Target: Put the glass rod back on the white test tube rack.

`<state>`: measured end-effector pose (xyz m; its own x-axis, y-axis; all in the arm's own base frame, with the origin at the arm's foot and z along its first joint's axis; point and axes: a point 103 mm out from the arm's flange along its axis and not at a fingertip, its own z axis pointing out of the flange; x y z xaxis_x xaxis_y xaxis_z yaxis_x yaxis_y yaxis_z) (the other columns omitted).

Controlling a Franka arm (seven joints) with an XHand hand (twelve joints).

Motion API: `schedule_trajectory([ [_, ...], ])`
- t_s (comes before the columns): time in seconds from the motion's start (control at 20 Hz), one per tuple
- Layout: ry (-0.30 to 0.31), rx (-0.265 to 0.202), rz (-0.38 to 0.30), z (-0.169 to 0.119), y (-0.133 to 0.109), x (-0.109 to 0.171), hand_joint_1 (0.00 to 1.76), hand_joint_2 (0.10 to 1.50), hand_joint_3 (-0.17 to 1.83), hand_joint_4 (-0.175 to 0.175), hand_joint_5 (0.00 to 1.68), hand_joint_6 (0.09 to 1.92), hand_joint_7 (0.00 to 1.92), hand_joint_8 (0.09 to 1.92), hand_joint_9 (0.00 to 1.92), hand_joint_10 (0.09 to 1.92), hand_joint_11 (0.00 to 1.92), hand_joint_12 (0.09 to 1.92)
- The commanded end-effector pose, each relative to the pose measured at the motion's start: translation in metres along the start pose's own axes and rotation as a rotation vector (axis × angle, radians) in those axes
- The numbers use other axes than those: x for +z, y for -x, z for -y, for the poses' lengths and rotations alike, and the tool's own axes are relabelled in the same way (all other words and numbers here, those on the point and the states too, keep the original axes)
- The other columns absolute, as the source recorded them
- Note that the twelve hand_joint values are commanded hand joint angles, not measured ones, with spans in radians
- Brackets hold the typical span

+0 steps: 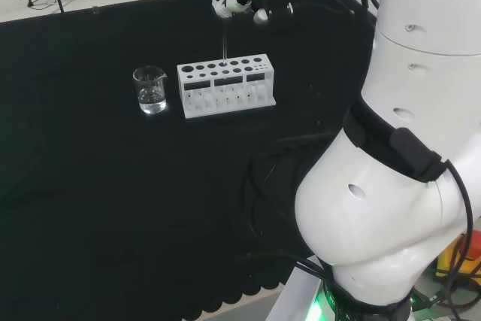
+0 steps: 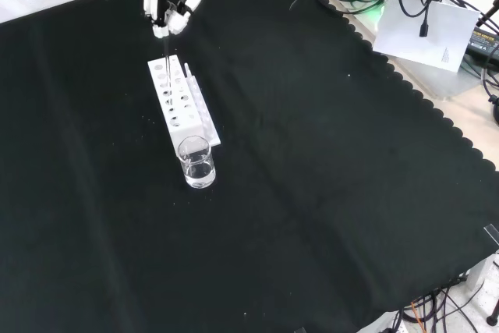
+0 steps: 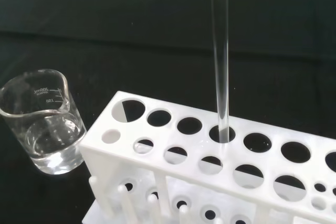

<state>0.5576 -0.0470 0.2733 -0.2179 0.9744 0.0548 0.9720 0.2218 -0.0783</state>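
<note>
The black and white hand [image 2: 168, 1] pinches the top of a clear glass rod [image 3: 220, 61], held upright with its lower tip in a hole of the white plastic test tube rack [image 1: 225, 85] near the surface's far edge in the front view. A small clear glass beaker [image 2: 196, 162] holding a little clear liquid stands just beside the rack's end.

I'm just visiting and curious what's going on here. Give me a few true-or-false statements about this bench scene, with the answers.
1. The hand holds the glass rod upright above the white rack. True.
2. The rod's lower end is at a hole in the rack's top plate. True.
3. The beaker is empty. False: it holds some clear liquid.
4. The beaker stands on top of the rack. False: it stands on the black cloth beside one end of the rack.
5. The rod lies flat on the cloth. False: it hangs upright from the hand.
</note>
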Motion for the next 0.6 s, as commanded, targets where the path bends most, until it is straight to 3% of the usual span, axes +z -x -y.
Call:
schedule_trajectory([
  [0.05,-0.005,0.000,-0.007,-0.005,0.003,0.006,1.31,1.10,-0.17,-0.175,1.33,0.15,1.21,0.95,1.63,0.71,1.64,0.64],
  [0.6,-0.012,-0.007,-0.004,-0.008,0.008,0.020,1.31,1.10,-0.17,-0.175,1.33,0.15,1.21,0.95,1.63,0.71,1.64,0.64],
])
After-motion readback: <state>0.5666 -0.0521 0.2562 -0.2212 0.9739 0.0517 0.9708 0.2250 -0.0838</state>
